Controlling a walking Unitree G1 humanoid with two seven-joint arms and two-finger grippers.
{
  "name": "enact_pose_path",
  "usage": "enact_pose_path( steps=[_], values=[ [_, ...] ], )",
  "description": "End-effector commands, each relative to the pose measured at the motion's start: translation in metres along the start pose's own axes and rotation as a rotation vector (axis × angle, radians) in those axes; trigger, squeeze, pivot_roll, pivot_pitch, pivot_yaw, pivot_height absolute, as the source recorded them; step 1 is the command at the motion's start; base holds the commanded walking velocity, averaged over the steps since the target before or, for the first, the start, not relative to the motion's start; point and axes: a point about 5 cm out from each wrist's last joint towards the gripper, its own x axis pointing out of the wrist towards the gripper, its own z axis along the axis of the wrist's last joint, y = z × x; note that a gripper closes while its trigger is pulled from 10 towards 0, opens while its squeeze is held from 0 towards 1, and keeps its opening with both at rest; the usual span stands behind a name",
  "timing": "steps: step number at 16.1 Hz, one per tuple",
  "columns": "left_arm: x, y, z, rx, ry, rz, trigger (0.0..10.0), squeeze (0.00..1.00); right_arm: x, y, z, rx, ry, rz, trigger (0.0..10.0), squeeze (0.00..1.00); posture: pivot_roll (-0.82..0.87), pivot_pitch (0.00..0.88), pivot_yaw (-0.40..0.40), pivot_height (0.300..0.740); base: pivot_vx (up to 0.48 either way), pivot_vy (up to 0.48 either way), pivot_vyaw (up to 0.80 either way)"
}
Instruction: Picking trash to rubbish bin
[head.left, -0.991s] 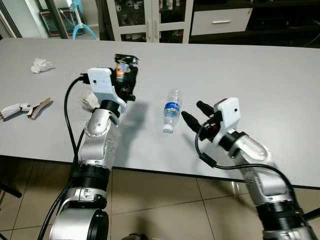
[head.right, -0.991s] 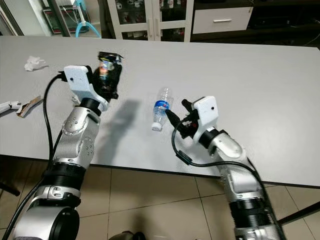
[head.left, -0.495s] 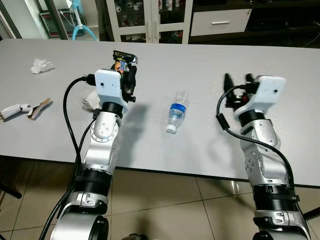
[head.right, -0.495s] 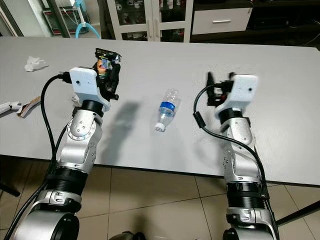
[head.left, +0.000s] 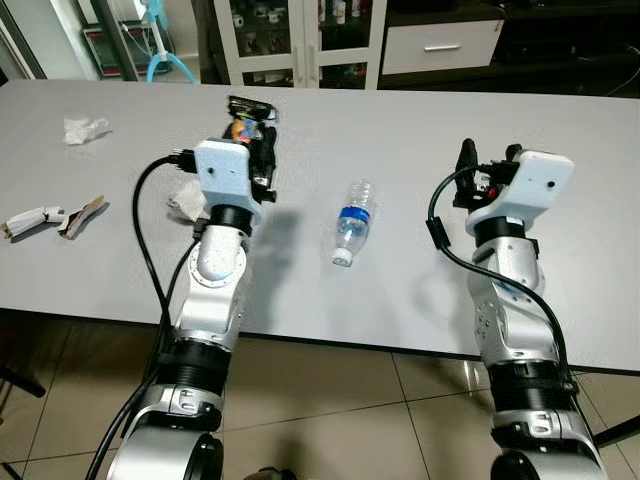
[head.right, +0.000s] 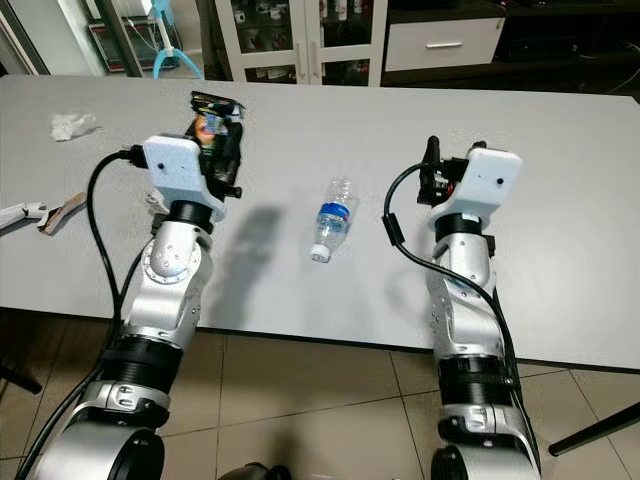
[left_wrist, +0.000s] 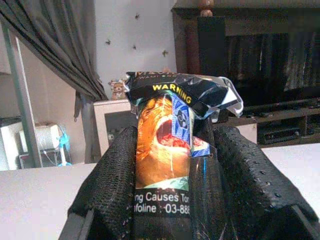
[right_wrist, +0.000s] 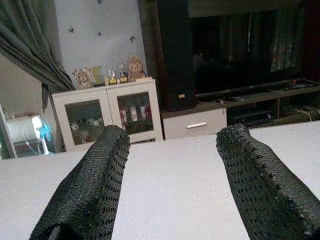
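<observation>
2 pincers are raised above the grey desk (head.left: 560, 130). My left pincer (left_wrist: 175, 165) is clenched on a crumpled cigarette pack (left_wrist: 172, 135), held upright over the desk's left half; the pack is dark and glossy, its top crushed into folds, with the word WARNING in yellow, an orange graphic picture and white print lower down, and my black fingers (left_wrist: 112, 185) press it from both sides. My right pincer (right_wrist: 172, 185) is released and grips nothing, its 2 textured fingers (right_wrist: 90, 185) spread wide, pointing up over the desk's right half.

Between my arms a clear plastic bottle (head.left: 351, 221) lies on its side with a blue label and a white cap toward the near edge, well apart from both pincers. A crumpled white tissue (head.left: 84, 129) sits near the far left of the desk. A white and brown wrapper (head.left: 50, 217) lies at the left edge. Another white scrap (head.left: 184, 201) rests just beside my left arm.

The right half of the desk is bare grey surface out to the far edge. Beyond it stand a white glass-door cabinet (head.left: 300, 35) and a drawer unit (head.left: 440, 42). Brown floor tiles (head.left: 330, 410) run beneath the near edge.
</observation>
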Motion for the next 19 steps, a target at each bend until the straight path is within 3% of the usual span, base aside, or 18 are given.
enact_pose_path(
  steps=[1,19],
  values=[
    [-0.0028,-0.0003,-0.0032,0.017,0.004,0.004,10.0,0.00,0.0024,0.0019,0.0005,-0.003,-0.012,-0.005,10.0,0.00,-0.09,0.013,0.079,0.740,0.000,0.000,0.00],
    [-0.0028,-0.0021,-0.0071,0.026,0.019,-0.002,10.0,0.00,0.0043,0.0086,-0.0089,-0.027,0.017,0.026,10.0,0.00,-0.07,0.056,0.069,0.740,0.000,0.000,0.00]
  ],
)
